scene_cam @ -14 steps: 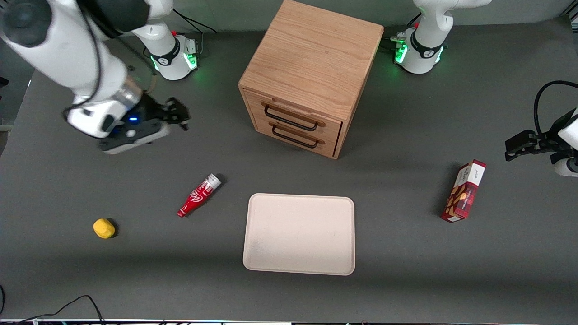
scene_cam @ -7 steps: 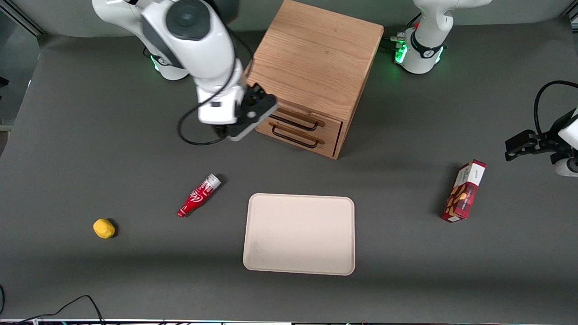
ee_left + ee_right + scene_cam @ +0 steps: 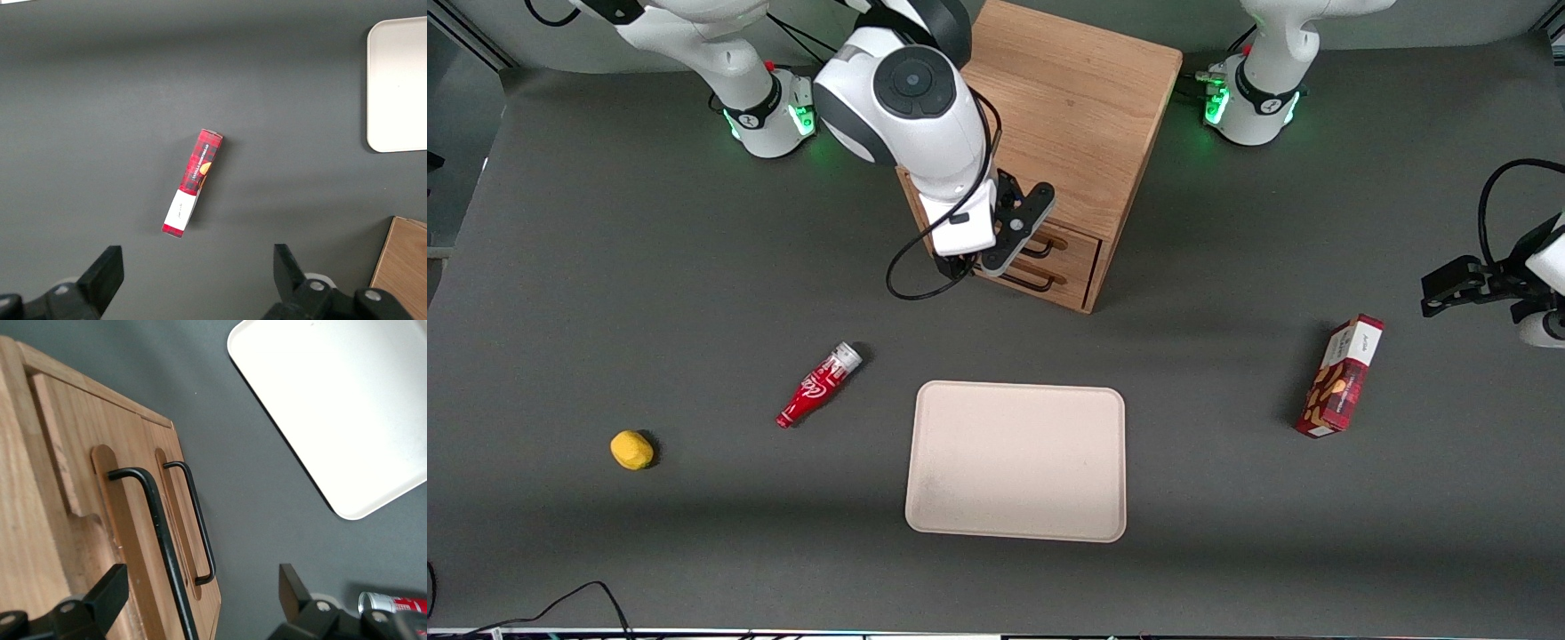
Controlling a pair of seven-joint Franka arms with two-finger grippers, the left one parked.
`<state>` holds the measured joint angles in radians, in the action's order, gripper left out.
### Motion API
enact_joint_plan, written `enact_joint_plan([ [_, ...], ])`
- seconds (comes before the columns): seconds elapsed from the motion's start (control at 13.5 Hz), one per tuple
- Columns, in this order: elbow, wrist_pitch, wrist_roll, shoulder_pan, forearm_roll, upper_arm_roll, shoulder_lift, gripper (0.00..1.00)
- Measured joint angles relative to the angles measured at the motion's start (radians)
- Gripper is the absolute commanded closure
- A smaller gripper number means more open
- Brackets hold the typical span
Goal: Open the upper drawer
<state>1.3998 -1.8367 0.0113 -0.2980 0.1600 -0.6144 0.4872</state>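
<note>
Gripper [image 3: 1021, 233]: fingers spread wide, holding nothing, just in front of the upper drawer [image 3: 1069, 242].
Handle [image 3: 162, 543]: its long bar lies below the fingers.

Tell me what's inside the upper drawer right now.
Nothing inside shows: the upper drawer is shut in the cabinet, so only its front and black handle are visible. The gripper hovers open in front of that handle, not yet gripping it.

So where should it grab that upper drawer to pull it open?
Probably by its thin black wire handle, the only part standing proud of the flat front of the upper drawer. Come straight at the front, one finger on each side of the bar's middle. The gripper is open in front of the cabinet, the bar not yet between its fingers.
</note>
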Motion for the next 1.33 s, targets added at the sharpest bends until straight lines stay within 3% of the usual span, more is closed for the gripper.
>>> enact_joint_plan([
  [0.96,0.006,-0.033,0.095,-0.004,0.020,0.013,0.098,0.00],
  [1.33,0.004,-0.088,0.223,0.003,0.025,0.120,0.098,0.00],
])
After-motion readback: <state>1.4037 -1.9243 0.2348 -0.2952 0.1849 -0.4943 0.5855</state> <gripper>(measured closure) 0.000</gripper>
